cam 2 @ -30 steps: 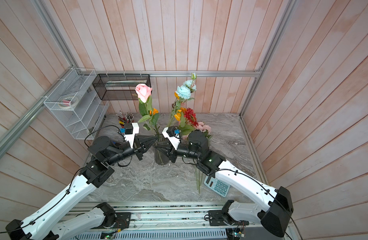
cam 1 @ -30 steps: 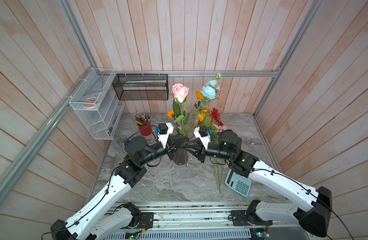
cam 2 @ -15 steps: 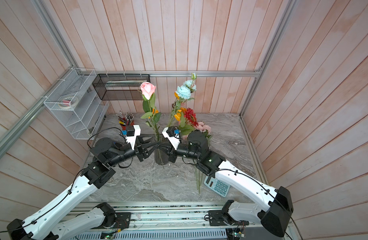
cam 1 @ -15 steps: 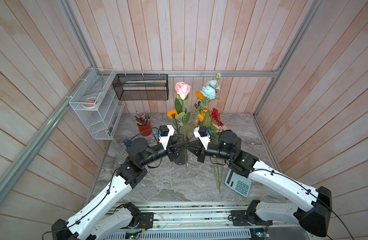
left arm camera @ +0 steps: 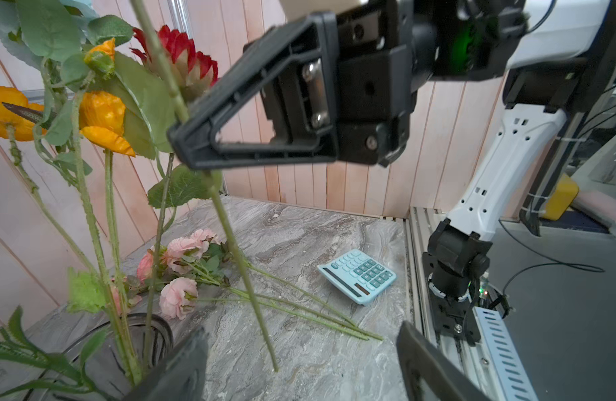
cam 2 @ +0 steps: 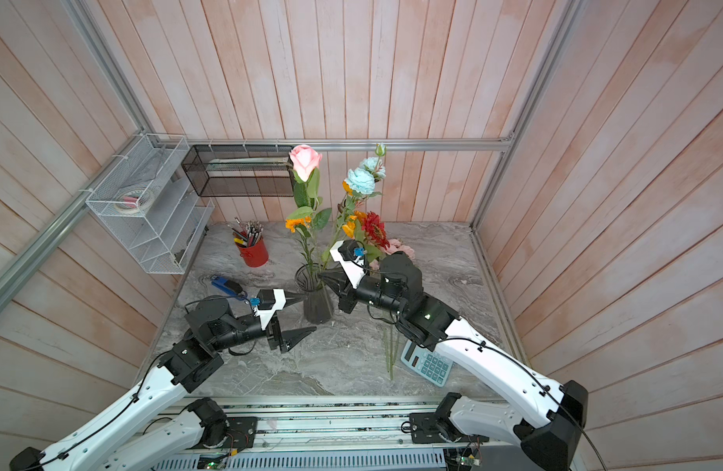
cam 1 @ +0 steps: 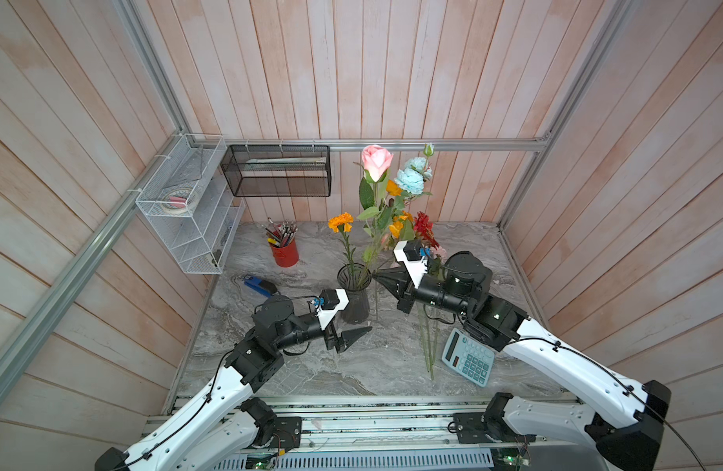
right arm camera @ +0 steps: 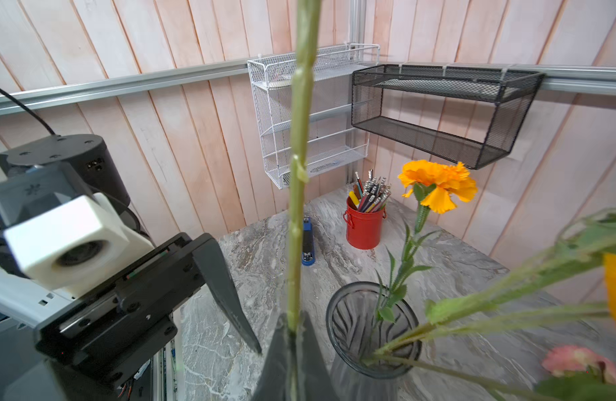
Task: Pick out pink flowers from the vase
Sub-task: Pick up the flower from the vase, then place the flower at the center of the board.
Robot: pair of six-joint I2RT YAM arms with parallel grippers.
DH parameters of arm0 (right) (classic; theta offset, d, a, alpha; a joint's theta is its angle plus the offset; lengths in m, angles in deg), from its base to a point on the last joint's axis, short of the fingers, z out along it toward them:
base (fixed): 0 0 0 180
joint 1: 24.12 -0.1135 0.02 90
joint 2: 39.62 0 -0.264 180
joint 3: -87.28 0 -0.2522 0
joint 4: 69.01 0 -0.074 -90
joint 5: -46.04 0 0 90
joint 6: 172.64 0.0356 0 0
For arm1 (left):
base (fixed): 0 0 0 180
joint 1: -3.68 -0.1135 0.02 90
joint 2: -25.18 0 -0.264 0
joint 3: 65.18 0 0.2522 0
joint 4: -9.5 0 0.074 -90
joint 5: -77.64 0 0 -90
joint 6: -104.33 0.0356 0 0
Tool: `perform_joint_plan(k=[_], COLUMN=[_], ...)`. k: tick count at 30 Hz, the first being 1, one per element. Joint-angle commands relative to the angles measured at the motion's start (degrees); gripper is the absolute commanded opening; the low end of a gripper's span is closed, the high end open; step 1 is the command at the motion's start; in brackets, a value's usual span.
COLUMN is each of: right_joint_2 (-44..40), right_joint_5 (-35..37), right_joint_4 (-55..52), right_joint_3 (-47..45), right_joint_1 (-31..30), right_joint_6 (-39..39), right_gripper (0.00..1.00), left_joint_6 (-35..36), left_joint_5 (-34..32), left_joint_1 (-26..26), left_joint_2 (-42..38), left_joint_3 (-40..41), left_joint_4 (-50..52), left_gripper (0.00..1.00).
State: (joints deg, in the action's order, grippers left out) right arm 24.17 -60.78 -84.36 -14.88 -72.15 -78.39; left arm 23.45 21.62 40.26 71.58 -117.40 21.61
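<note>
Pinching one pink rose (cam 1: pixel 376 163) beside one vase (cam 1: pixel 353 304), right fingers (cam 1: pixel 386 279)

Wood-plank walls (cam 1: pixel 392 61) in pale pink enclose the cell on the left, far and right sides, framed by aluminium rails (cam 1: pixel 433 143) along the far wall and in the corners. The floor is a grey marble-pattern tabletop (cam 1: pixel 376 367), evenly lit. A white wire rack (cam 1: pixel 188 228) hangs on the left wall; a black mesh basket (cam 1: pixel 276 171) hangs from the far rail, just beside it
</note>
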Motion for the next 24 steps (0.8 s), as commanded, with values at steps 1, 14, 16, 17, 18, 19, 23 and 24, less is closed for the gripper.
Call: perform_joint_plan(k=[1, 14, 16, 17, 18, 19, 23, 24], right_joint_2=[-3.16, -12.39, -13.03, -13.17, -13.23, -13.13, -11.79, -11.21], right_joint_5=[4.74, 6.88, 7.31, 7.54, 7.74, 7.95, 6.14, 5.20], right_joint_4=[-5.57, -18.95, -21.20, -22.42, -23.52, -24.31, -26.73, -27.12], right_joint_3=[2.35, 1.14, 1.14, 1.02, 0.76, 0.38, -2.02, -2.73], right_joint_1=[1.44, 24.05, 26.54, 27.78, 28.97, 30.04, 34.96, 35.94], right_joint_6=[0.10, 6.39, 6.04, 5.87, 5.86, 5.86, 6.49, 6.73], right_gripper=[0.00, 0.00, 0.00, 0.00, 0.00, 0.00, 0.00, 0.00], left_joint_6=[4.41, 5.20, 5.20, 5.20, 5.20, 5.20, 5.21, 5.20], left_joint_5=[-2.41, -3.64, -3.96, -4.11, -4.27, -4.39, -4.70, -4.79], left_joint_1=[0.34, 1.91, 1.92, 2.02, 2.03, 2.09, 2.13, 2.19], left_joint_2=[0.56, 2.24, 2.36, 2.39, 2.48, 2.65, 2.89, 2.98], left_joint_3=[-0.76, -0.66, -0.57, -0.57, -0.68, -0.75, -0.49, -0.52], left_joint_4=[4.96, 4.37, 4.46, 4.54, 4.76, 4.93, 4.82, 4.61], left_gripper=[0.86, 0.86, 0.86, 0.86, 0.86, 0.86, 0.86, 0.86])
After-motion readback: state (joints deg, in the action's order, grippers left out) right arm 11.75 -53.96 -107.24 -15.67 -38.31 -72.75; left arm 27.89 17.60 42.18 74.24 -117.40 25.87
